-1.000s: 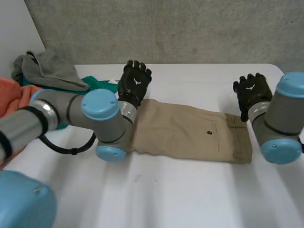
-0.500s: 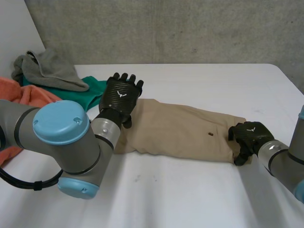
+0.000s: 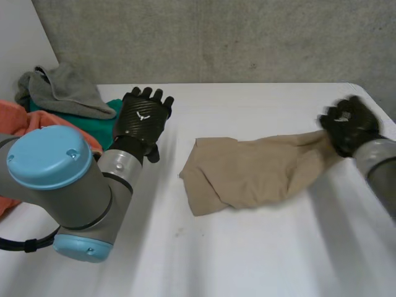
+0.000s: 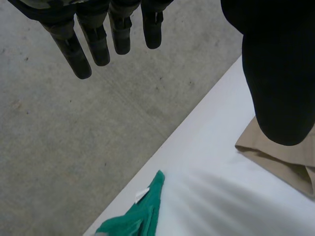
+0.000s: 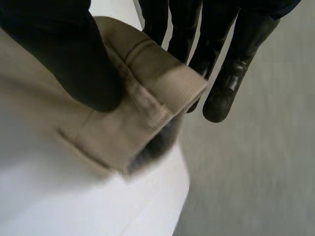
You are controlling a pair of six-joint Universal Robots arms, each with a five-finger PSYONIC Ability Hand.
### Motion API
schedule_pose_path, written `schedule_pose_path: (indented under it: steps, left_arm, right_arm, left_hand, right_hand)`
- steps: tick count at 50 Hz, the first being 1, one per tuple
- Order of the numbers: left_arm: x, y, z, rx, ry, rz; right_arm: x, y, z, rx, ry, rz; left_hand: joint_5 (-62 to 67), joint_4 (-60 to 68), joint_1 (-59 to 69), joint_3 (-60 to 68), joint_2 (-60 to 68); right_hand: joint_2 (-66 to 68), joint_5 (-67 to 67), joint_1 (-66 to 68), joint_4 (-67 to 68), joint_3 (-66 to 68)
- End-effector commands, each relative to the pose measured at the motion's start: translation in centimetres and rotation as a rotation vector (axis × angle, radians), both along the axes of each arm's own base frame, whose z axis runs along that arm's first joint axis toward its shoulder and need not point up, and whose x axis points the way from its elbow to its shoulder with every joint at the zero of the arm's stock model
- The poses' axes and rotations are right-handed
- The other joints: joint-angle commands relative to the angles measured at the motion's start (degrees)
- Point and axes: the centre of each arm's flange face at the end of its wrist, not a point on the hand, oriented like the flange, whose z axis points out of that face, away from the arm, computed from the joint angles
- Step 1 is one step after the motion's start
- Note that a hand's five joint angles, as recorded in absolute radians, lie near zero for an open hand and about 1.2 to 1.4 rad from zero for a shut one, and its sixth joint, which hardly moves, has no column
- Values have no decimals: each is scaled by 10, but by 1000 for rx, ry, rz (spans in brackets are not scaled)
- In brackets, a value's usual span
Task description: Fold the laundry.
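Holding khaki shorts (image 3: 247,173) by the waistband in right hand (image 3: 349,127) pinch, rest bunched on table (image 3: 247,266); left hand (image 3: 143,117) spread, empty. Could slip from such small pinch, or crumple more if dragged.

Soft, even light all over. The white table (image 3: 260,260) looks bright, and the grey wall (image 3: 216,37) far behind looks duller. A faint shadow sits along the near edge of the tan cloth (image 3: 247,173).

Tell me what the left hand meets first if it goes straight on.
Probably nothing on the table: the left hand points past the far edge, between the green cloth and the tan trousers. The grey concrete comes next, though depth is unclear.
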Motion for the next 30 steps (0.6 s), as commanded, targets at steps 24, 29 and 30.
schedule_pose_path:
  steps: [24, 29, 30]
  left_arm:
    - [-12, -30, 43, -78, 160, 8]
    - [-41, -17, 46, -28, 213, -96]
    - [-46, -14, 44, -13, 214, -121]
  right_arm:
    - [126, 63, 37, 231, -619, 414]
    - [74, 24, 41, 360, -815, 186]
    - [71, 22, 39, 376, -812, 167]
  left_hand:
    - [-24, -12, -5, -18, -13]
    - [-15, -4, 4, -9, -5]
    - [-15, -4, 4, -9, -5]
  right_hand:
    - [-573, -553, -343, -581, -560]
    - [-573, -553, -343, -581, -560]
    - [-573, -553, -343, -581, -560]
